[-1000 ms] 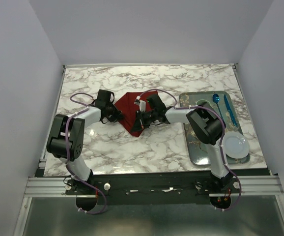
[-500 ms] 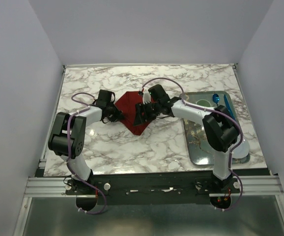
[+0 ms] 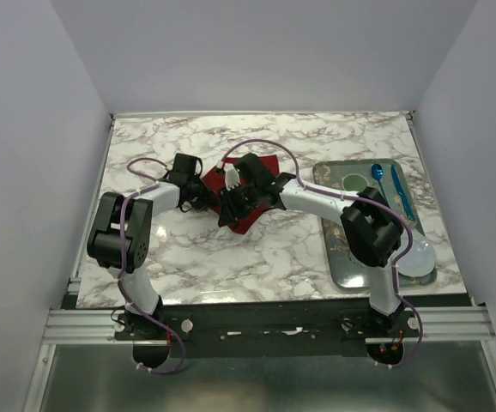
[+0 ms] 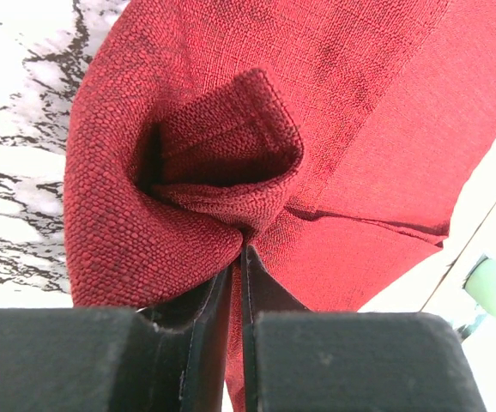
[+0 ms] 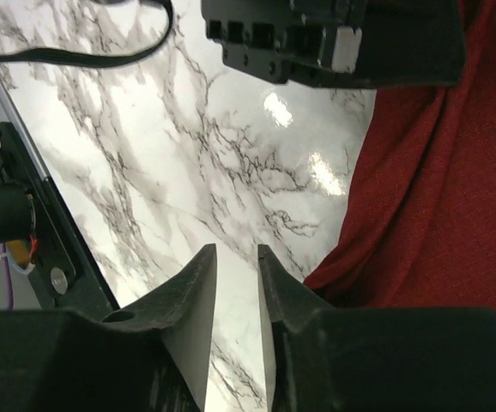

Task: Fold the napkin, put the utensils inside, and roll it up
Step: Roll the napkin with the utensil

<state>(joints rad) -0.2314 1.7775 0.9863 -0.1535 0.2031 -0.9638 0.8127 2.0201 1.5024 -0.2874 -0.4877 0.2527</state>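
The napkin (image 3: 242, 221) is dark red, coarsely woven and bunched. It lies on the marble table (image 3: 162, 146) toward 10 o'clock from centre. The left pincer (image 4: 241, 287) is clamped on a puckered fold. The right pincer (image 5: 235, 292) stands slightly apart and empty, with the napkin edge at its 3 o'clock.

The left arm (image 3: 149, 204) reaches forward and inward, low. The left gripper (image 4: 238, 251) has its fingers pressed almost together on a fold of the napkin (image 4: 188, 206). The right arm (image 3: 317, 199) stretches far to the left, and the right gripper (image 5: 237, 253) sits close beside the left one, its fingers a little apart with nothing between them.
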